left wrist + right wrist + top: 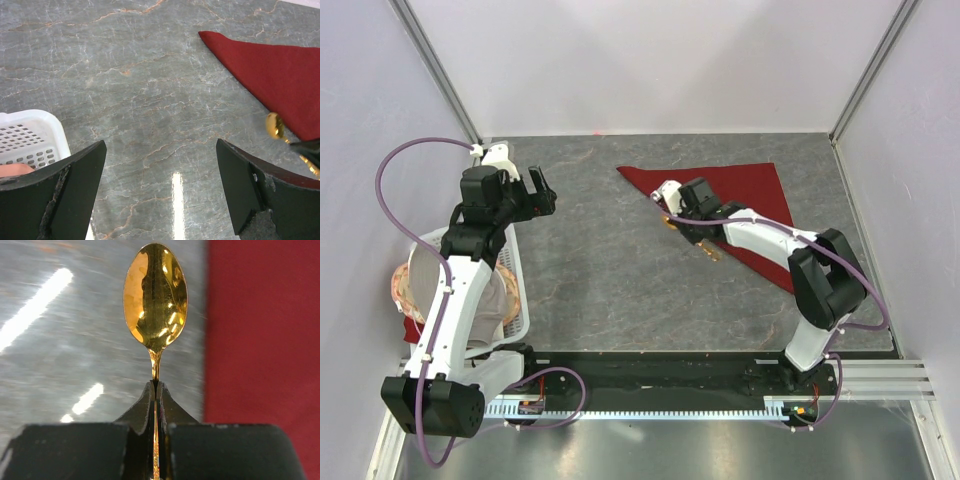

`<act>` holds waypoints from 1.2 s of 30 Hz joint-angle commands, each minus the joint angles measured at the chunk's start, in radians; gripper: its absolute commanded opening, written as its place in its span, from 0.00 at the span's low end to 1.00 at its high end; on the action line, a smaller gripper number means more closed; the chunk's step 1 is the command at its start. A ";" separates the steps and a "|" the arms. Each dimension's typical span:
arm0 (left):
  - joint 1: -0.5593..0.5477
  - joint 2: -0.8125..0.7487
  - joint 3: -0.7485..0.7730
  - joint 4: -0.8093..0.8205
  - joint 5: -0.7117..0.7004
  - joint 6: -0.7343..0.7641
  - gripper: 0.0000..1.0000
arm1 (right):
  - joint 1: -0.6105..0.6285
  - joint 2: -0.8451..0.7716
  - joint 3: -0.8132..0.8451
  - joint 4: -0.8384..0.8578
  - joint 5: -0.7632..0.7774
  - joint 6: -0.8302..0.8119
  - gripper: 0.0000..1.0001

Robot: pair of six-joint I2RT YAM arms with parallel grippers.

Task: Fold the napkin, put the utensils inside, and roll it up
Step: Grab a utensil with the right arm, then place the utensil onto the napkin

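The shiny gold metal spoon (pixel 155 295) was clamped in the right gripper (pixel 156 387), handle partly hidden; the maroon cloth napkin (pixel 745 190), at 1 o'clock, was partly covered; the left gripper (pixel 160 145) was seen spread wide, empty.

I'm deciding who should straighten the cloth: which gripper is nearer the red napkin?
Right. The right gripper, shut on the spoon, is at the left edge of the napkin. The left gripper hangs open well to the napkin's left, near the basket.
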 commanded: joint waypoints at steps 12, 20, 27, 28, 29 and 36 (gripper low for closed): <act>0.003 -0.031 -0.004 0.035 0.019 0.013 0.98 | -0.248 0.060 0.090 0.052 -0.088 -0.176 0.00; 0.003 -0.028 -0.004 0.035 0.019 0.011 0.98 | -0.292 0.109 0.105 0.046 -0.140 -0.224 0.00; 0.003 -0.020 -0.006 0.035 0.025 0.011 0.98 | -0.292 0.144 0.116 0.047 -0.152 -0.233 0.00; 0.003 -0.020 -0.004 0.035 0.027 0.011 0.98 | -0.292 0.149 0.117 0.049 -0.152 -0.233 0.00; 0.003 -0.018 -0.006 0.036 0.025 0.011 0.98 | -0.292 0.153 0.119 0.047 -0.145 -0.233 0.00; 0.003 -0.023 -0.004 0.035 0.028 0.011 0.98 | -0.294 0.170 0.113 0.050 -0.149 -0.252 0.00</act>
